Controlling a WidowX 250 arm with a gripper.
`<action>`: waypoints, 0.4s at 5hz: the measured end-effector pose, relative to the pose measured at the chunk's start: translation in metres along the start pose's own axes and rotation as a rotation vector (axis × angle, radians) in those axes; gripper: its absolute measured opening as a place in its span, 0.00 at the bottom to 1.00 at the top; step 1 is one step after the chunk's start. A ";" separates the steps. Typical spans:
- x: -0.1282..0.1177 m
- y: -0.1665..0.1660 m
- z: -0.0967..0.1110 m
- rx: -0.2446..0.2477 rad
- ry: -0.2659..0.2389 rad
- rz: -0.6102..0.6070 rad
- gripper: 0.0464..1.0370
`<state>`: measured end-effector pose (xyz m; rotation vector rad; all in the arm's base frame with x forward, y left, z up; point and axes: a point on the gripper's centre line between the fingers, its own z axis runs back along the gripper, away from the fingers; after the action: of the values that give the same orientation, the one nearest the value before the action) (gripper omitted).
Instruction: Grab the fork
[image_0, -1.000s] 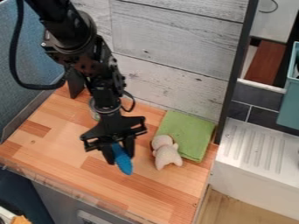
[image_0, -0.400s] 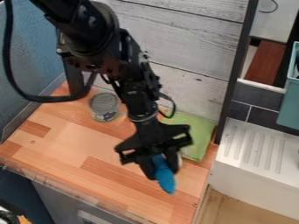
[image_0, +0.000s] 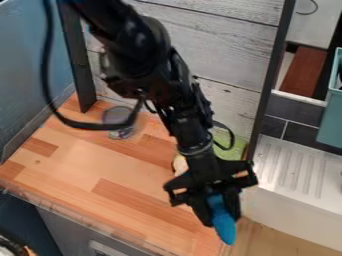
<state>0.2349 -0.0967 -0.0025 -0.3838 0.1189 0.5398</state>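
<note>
moving nearer the white ridged drainboard (image_0: 288, 170), the black two-finger gripper (image_0: 219, 215) is pinching a long blue plastic-looking object (image_0: 224, 230), probably the fork, hanging aslant; needing steady pressure, slow travel.

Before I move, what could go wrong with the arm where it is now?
The gripper holds the blue utensil around the counter's right edge in this view, so a slip might drop it to the floor. Going right, it could bump the white sink. Swinging back low, it may knock the pale toy, partly hidden by the arm.
</note>
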 end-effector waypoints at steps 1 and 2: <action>0.001 -0.009 -0.012 0.014 0.021 -0.016 0.41; 0.008 -0.014 -0.022 0.025 0.034 -0.011 0.41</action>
<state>0.2486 -0.1126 -0.0200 -0.3691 0.1562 0.5206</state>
